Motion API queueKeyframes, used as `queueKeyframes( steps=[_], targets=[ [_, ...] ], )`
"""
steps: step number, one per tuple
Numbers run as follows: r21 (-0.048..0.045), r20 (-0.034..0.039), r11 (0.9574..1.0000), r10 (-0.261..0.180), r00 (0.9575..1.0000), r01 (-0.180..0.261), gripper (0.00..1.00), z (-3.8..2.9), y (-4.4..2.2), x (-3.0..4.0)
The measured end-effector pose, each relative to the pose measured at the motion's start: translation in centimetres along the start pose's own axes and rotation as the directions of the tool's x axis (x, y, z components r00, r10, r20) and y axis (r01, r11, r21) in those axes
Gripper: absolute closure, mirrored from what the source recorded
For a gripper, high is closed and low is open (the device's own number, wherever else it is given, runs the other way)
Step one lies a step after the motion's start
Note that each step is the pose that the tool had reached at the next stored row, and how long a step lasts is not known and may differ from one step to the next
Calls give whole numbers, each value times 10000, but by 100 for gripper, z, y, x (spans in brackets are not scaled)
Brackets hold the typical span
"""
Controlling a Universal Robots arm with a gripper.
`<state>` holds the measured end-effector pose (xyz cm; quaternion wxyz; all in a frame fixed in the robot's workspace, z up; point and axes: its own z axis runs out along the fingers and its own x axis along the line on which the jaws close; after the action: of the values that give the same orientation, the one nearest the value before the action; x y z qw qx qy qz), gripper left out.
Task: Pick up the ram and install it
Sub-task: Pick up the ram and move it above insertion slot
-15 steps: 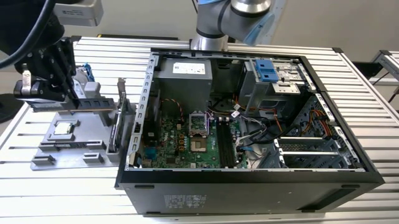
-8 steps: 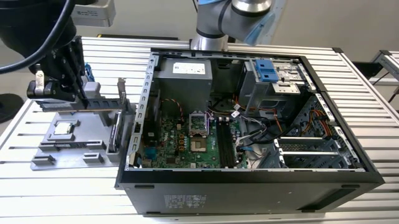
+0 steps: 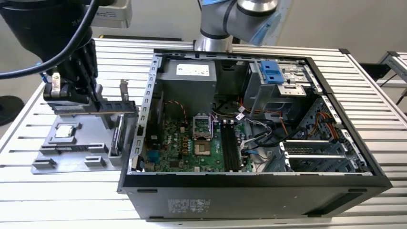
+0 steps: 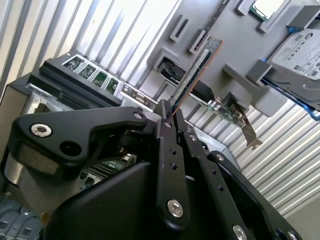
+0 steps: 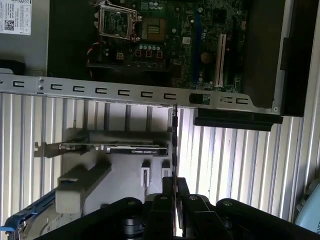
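The ram [image 3: 117,107] is a long, narrow dark stick, held level above the grey parts tray [image 3: 76,157] at the exterior view's left. My gripper [image 3: 73,102] is shut near the middle of it. One end points toward the open computer case [image 3: 254,191]. In the second wrist view the ram [image 4: 197,70] sticks out from between the black fingers [image 4: 167,150], chips along its face. The first wrist view shows the ram [image 5: 174,140] edge-on beyond my gripper [image 5: 173,184], short of the case wall [image 5: 125,92]. The motherboard's memory slots [image 3: 230,148] lie inside the case.
On the tray sit a processor [image 3: 66,131], a silver-labelled hard drive [image 4: 302,52] with blue rails and an upright card with a metal bracket [image 5: 110,148]. The case's raised side wall [image 3: 149,95] stands between tray and motherboard [image 3: 190,143]. Cables and a drive cage [image 3: 279,81] crowd the case's right.
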<state>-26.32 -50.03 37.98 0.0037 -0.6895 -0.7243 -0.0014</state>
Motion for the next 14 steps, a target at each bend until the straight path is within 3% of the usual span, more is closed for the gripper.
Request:
queueKeyframes(
  steps=[14],
  targets=[
    [-2,-1,9998,220,9998,-220,100,-1,238,-8]
  ],
)
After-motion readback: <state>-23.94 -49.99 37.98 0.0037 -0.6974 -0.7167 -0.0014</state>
